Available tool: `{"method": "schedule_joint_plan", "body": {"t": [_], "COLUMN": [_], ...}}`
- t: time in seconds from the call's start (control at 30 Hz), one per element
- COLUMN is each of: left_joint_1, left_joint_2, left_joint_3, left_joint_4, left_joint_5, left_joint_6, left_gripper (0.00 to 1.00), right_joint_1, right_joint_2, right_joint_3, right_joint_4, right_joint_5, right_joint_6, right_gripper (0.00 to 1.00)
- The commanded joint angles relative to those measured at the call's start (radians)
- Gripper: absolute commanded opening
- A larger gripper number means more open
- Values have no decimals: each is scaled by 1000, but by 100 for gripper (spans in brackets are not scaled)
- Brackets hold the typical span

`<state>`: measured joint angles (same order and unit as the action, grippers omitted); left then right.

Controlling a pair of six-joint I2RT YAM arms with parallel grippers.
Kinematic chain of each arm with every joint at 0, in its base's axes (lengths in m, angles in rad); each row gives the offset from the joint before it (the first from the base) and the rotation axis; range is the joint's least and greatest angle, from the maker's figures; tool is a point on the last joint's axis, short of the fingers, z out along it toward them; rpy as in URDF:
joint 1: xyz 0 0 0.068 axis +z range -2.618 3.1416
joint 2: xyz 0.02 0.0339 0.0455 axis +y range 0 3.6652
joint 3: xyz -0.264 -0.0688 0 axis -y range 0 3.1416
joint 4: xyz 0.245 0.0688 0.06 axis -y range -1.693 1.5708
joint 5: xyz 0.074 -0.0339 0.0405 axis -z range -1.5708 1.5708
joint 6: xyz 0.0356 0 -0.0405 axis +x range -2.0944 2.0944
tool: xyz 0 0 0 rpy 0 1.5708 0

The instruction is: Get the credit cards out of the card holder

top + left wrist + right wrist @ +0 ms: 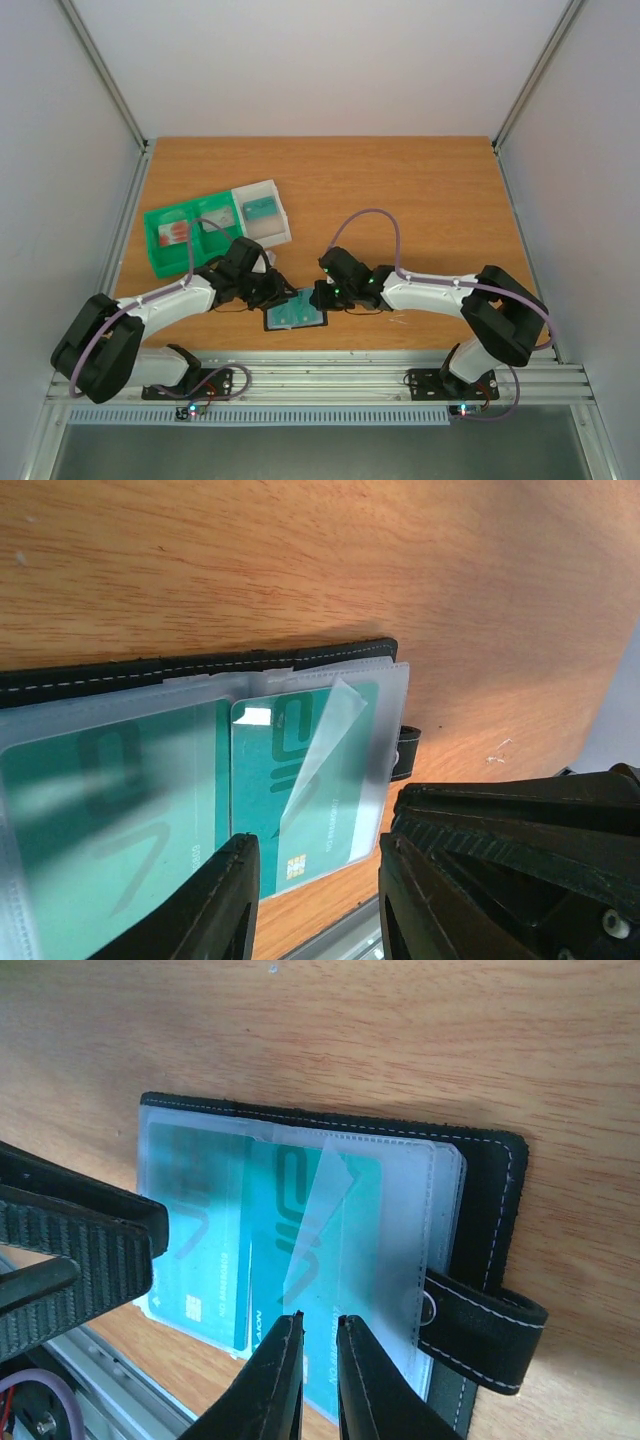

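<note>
Card holder [490, 1190] lies open beneath both grippers: left gripper [318, 825] released, jaws apart; right gripper [320, 1322] nearly clenched at teal credit card [360, 1250] edge, grasp unclear.

White arms [425, 290] with black joints [505, 315], black tools [320, 1370], lilac cables [375, 211].

Top view high behind arms [170, 297]; wrist views close, apparently opposed, sharing card holder [490, 1190].

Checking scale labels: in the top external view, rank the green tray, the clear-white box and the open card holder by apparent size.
1. green compartment tray
2. clear-white plastic box
3. card holder, partly covered at both ends, so its gap to the box is unsure.
</note>
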<state>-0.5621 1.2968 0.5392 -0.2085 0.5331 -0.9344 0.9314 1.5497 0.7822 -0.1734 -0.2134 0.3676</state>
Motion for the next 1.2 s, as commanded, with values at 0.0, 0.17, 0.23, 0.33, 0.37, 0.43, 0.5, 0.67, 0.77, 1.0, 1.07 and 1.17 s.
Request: {"method": "schedule_joint_plan", "body": {"t": [0.0, 0.17, 0.23, 0.33, 0.37, 0.43, 0.5, 0.67, 0.77, 1.0, 1.07, 1.17], "left_joint_1": [4, 4, 4, 4, 4, 4, 4, 4, 4, 4, 5, 4], "left_joint_2": [19, 42, 49, 62, 67, 78, 94, 124, 142, 124, 116, 103], "left_joint_3": [-19, -36, -45, -58, -59, -56, -53, -67, -72, -74, -75, -77], "left_joint_4": [39, 59, 80, 111, 116, 119, 125, 196, 241, 256, 258, 270], "left_joint_5": [-22, -27, -24, -20, -19, -22, -21, 0, 8, 10, 13, 22], "left_joint_6": [16, 17, 15, 3, 2, 4, 6, -18, -29, -34, -35, -36], "left_gripper": [34, 34, 34, 34, 34, 34, 34, 31, 28, 10, 4, 1], "right_joint_1": [6, 6, 6, 6, 6, 6, 5, 6, 6, 6, 5, 6], "right_joint_2": [25, 57, 72, 84, 87, 96, 104, 115, 115, 113, 114, 112], "right_joint_3": [27, 22, 19, 13, 12, 7, -2, -18, -24, -26, -25, -29], "right_joint_4": [2, 4, 6, 3, 2, 3, 15, 29, 34, 32, 35, 41], "right_joint_5": [13, 12, 10, 11, 11, 10, 1, -3, -3, -2, -1, 1], "right_joint_6": [-21, -25, -23, -20, -19, -16, -14, -6, -5, -6, -6, -5], "right_gripper": [12, 12, 11, 10, 9, 9, 8, 8, 8, 8, 8, 8]}}
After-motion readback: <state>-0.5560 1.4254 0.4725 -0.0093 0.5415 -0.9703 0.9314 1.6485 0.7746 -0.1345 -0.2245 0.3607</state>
